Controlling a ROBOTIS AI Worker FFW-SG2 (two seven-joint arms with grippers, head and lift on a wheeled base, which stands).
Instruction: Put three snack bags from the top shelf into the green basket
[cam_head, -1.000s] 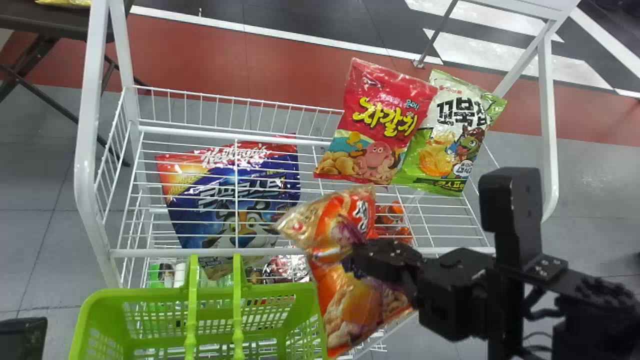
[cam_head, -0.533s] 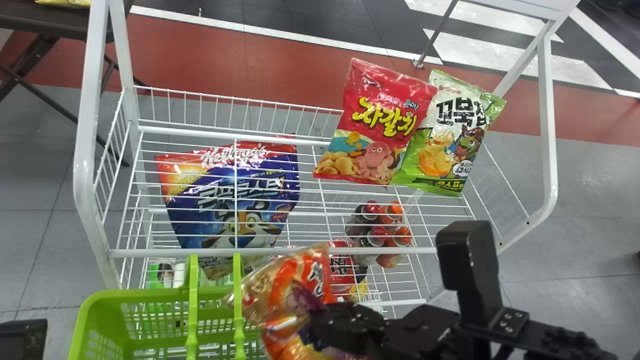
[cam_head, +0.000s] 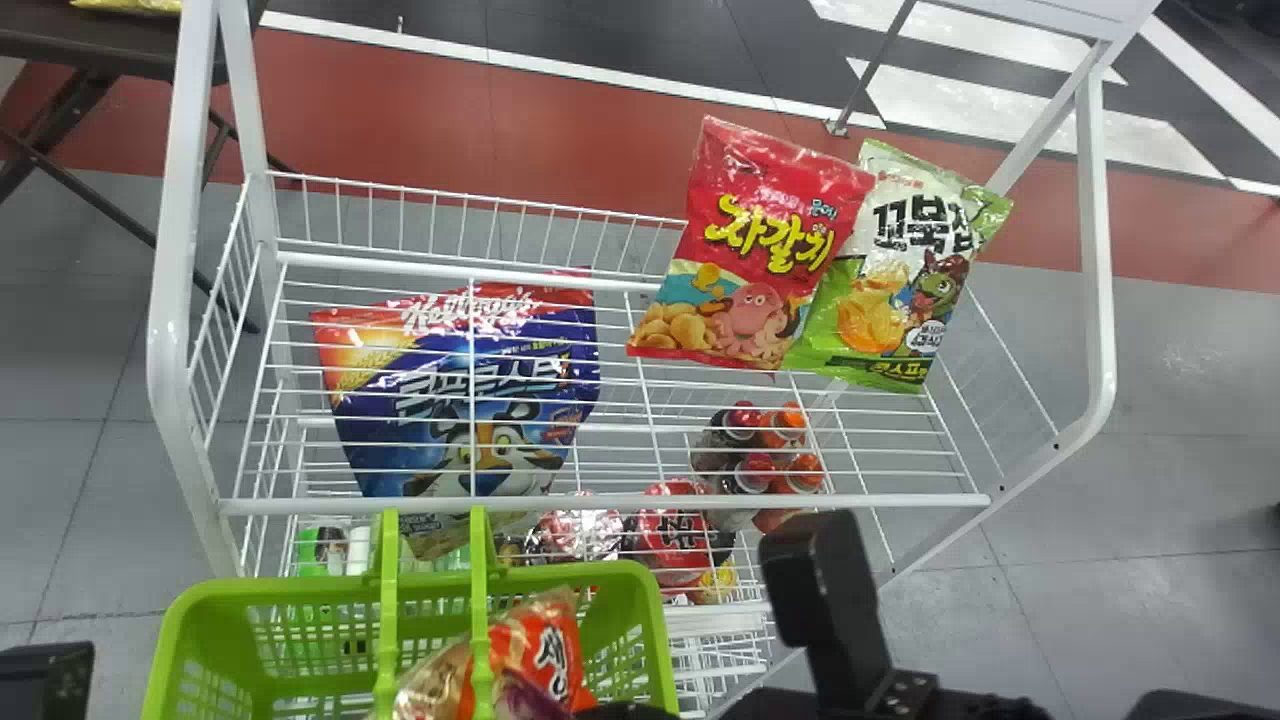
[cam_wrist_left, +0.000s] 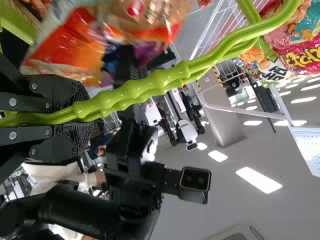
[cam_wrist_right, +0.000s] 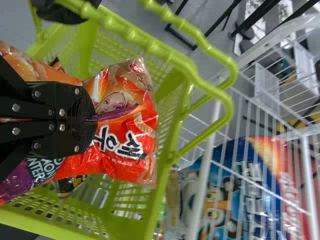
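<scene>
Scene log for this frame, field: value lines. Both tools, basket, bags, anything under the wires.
Left tool: shut on the handles of the green basket
Right tool: shut on the orange snack bag
Orange bag position: at the basket's opening, not released
On top shelf: red snack bag, overlapping green-and-white snack bag
Seen through shelf wires: blue bag, bottles

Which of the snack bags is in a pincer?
The orange-red bag, gripped by the right pincer at the green basket. The red octopus bag, green-and-white bag and blue tiger bag are ungripped, on the rack.
</scene>
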